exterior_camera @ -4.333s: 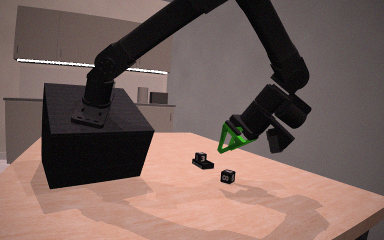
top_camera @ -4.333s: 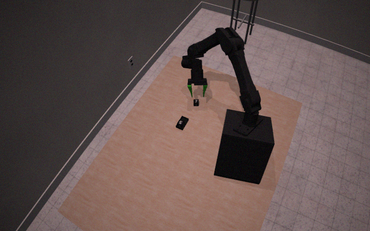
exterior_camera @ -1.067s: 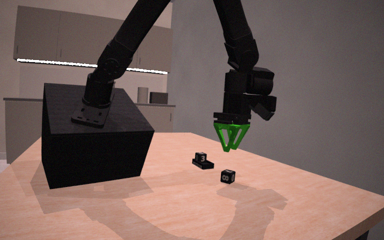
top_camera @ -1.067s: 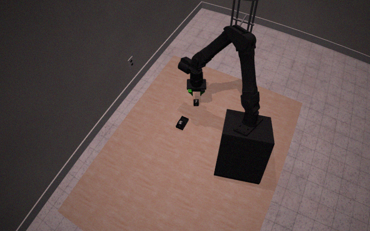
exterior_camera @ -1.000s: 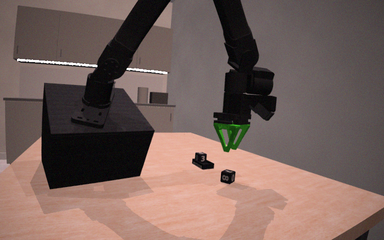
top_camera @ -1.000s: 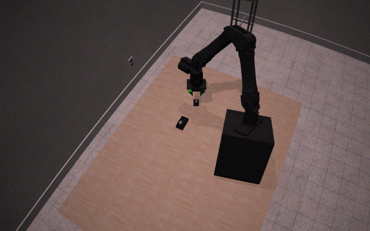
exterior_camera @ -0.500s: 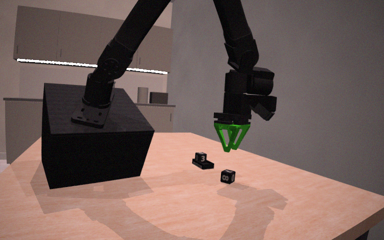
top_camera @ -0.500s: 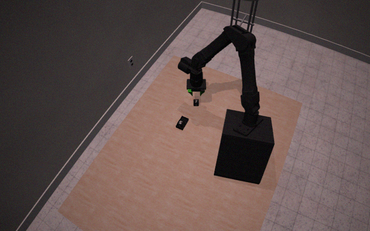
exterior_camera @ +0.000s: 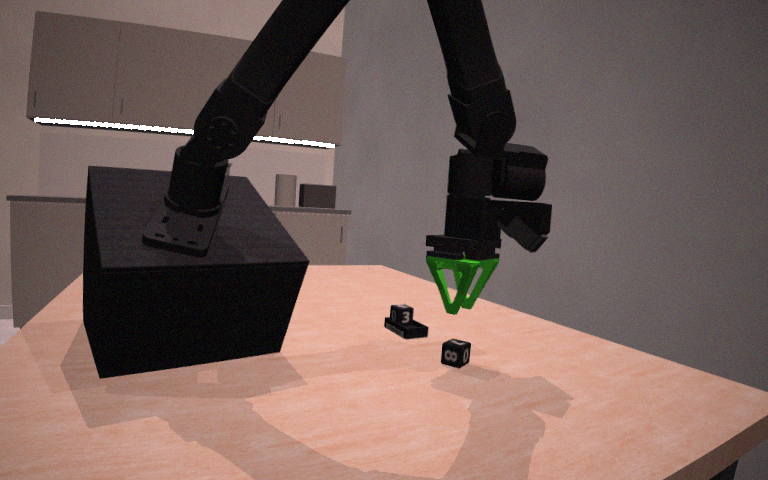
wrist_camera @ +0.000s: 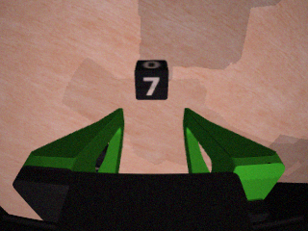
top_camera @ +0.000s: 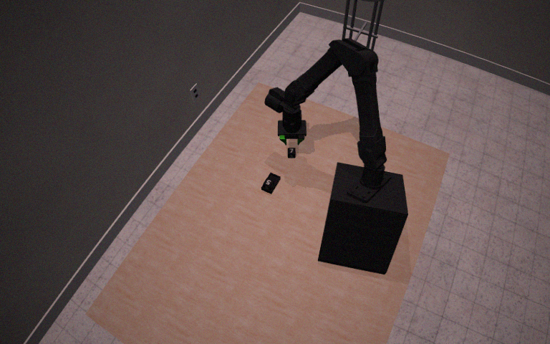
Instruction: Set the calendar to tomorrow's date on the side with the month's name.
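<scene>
While the partly open, empty gripper [top_camera: 291, 142] [exterior_camera: 459, 311] [wrist_camera: 153, 115] hovers, the tray [top_camera: 266, 189] [exterior_camera: 416, 330] points its long axis diagonally across the table [top_camera: 210, 243] [exterior_camera: 362, 430] [wrist_camera: 43, 43].

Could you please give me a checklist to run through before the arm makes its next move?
1. Fingers free of any cube: ok, parted with nothing between them.
2. Loose cube resting flat on the table: ok.
3. Both cubes in the tray: not ok, only the other cube is there.
4. Tray flat on the table: ok.
5. Month's name readable: cannot tell, too small.
</scene>
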### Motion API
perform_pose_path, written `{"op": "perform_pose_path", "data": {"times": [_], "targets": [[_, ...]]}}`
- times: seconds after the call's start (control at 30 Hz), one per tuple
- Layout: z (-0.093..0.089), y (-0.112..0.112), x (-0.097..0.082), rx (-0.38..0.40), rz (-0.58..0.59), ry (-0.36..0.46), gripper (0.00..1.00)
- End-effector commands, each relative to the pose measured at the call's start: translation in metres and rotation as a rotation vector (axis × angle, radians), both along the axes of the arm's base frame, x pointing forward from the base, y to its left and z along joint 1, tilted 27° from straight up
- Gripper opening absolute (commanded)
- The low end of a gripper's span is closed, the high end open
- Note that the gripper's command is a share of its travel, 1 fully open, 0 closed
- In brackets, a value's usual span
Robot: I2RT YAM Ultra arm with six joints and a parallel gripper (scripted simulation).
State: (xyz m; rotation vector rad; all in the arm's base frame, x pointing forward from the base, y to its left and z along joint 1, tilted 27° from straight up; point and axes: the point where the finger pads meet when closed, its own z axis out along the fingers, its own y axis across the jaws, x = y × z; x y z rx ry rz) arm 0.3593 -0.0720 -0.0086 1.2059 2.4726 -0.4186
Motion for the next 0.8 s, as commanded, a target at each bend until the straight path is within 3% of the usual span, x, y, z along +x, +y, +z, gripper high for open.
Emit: {"op": "perform_pose_path", "data": {"times": [0.0, 0.77], "targets": [[0.0, 0.0, 0.004, -0.001, 0.008, -0.014, 0.45], [-0.026, -0.011, 0.01, -0.001, 0.008, -0.014, 0.45]]}}
